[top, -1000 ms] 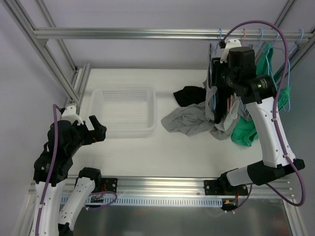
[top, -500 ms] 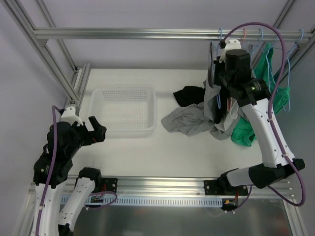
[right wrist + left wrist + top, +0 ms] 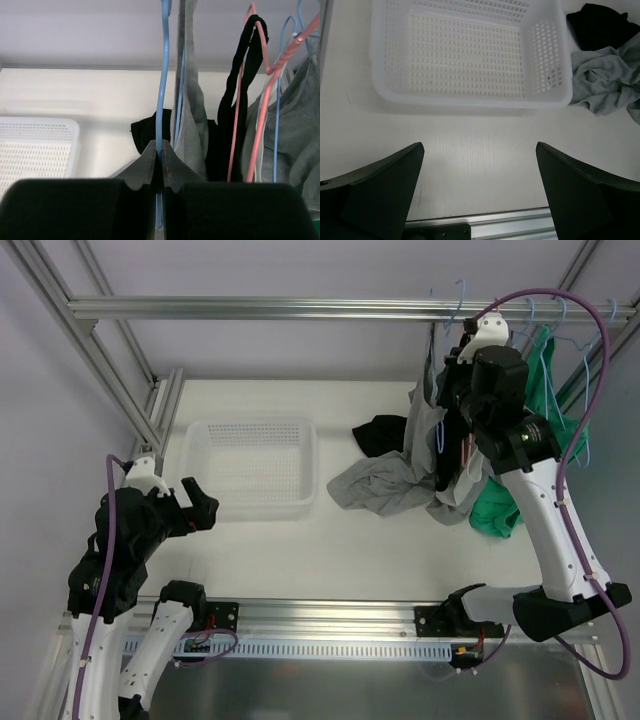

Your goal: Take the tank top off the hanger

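My right gripper (image 3: 160,156) is shut on the wire of a blue hanger (image 3: 161,75), high at the back right by the rail (image 3: 300,308). A grey tank top (image 3: 190,115) hangs on that hanger just right of the jaws; in the top view it (image 3: 422,420) hangs left of the gripper (image 3: 452,390). The hanger's hook (image 3: 461,292) sits above the rail. My left gripper (image 3: 479,200) is open and empty, well above the table at the front left (image 3: 195,502), near the basket.
A white mesh basket (image 3: 205,502) stands at the left. Grey (image 3: 385,485), black (image 3: 385,432) and green (image 3: 497,510) clothes lie in a pile on the table. More hangers, pink (image 3: 267,100) and blue, with black and green garments hang on the rail at right.
My right gripper has risen and shifted slightly right with the blue hanger; the hook now stands above the rail and the grey top hangs higher. The left arm has not moved.
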Motion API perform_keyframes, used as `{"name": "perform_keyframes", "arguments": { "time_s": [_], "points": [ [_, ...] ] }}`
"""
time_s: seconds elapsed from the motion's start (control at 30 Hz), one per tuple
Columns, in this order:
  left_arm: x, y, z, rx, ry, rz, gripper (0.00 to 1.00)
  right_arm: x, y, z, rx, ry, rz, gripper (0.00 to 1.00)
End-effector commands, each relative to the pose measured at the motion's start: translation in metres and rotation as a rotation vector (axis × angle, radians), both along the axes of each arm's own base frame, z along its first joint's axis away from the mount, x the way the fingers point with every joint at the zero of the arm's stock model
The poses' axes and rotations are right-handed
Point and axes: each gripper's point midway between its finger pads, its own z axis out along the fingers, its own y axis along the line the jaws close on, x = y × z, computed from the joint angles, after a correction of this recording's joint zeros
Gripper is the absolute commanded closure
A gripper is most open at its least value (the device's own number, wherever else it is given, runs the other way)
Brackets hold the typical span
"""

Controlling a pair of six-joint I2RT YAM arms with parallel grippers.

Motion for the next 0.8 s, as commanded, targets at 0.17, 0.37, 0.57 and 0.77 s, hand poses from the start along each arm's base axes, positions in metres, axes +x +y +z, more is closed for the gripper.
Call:
{"name": "perform_keyframes", "arguments": {
  "time_s": [0.17, 0.37, 0.57, 0.77],
  "points": [
    [0.006, -0.047, 0.04, -0.139, -0.061, -0.229, 0.01, -0.051, 0.014, 0.049, 0.156, -0.126, 0.155, 1.0],
    [0.044, -0.101, 0.103, -0.339, -0.19, -0.474, 0.01, -0.117, 0.018, 0.023, 0.225, -0.05, 0.287, 1.0],
    [0.088, -0.186, 0.161, -0.305, -0.332, -0.716, 0.01, -0.179, 0.023, 0.003, 0.253, 0.029, 0.436, 1.0],
    [0.097, -0.293, 0.195, -0.089, -0.585, -0.968, 0.02, -0.229, 0.029, -0.013, 0.321, 0.083, 0.555, 1.0]
  ]
}}
